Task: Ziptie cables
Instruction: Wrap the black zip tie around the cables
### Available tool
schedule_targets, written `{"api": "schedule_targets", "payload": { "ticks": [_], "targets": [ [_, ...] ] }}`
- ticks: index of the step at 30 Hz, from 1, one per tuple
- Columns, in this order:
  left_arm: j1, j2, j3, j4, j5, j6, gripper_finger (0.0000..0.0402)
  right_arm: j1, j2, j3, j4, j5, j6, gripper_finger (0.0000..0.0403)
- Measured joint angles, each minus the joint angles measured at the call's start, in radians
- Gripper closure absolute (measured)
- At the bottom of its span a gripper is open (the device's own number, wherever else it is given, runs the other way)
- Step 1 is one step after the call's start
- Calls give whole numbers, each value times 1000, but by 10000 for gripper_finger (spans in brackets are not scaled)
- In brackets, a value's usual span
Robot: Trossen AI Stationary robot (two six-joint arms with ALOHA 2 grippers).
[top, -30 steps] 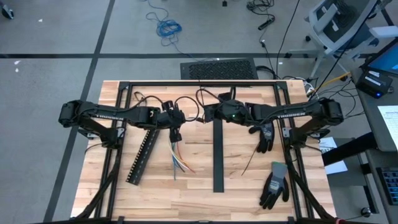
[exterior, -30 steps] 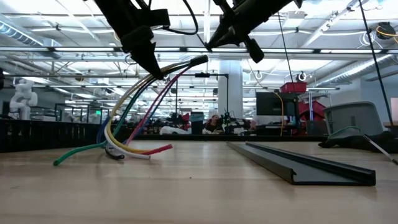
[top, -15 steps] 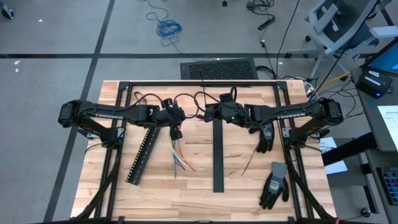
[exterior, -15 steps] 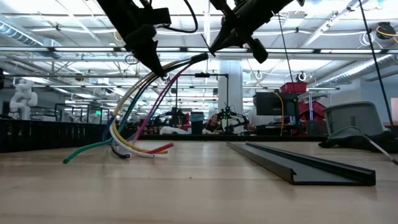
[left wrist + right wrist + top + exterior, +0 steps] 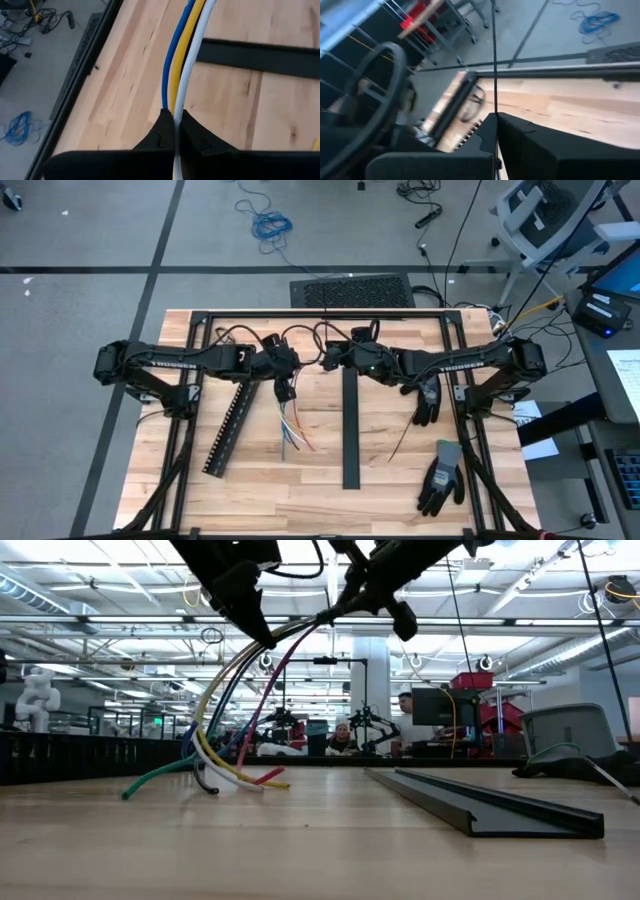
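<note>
Cables (image 5: pixel 235 720) dragged rightward; left pincer (image 5: pixel 175 131) clamps wires.

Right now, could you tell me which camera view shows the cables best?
The low view: the cables arc from the left hand down to the table. The high view shows only their loose ends; the left wrist view, a close stretch; the right wrist view, none.

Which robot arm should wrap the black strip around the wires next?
Probably the right. Its claw is shut on a thin zip tie and sits near the bundle's black tip. The left claw is busy, shut on the cables, holding them off the table.
</note>
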Motion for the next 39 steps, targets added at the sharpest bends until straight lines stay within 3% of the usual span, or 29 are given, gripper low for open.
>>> {"api": "schedule_targets", "payload": {
  "ticks": [23,39],
  "targets": [
    [0,0,2,138,12,0,392,-1,-1,5,4,-54,9,401],
    [0,0,2,138,12,0,391,3,-1,6,25,-99,-23,303]
  ]
}}
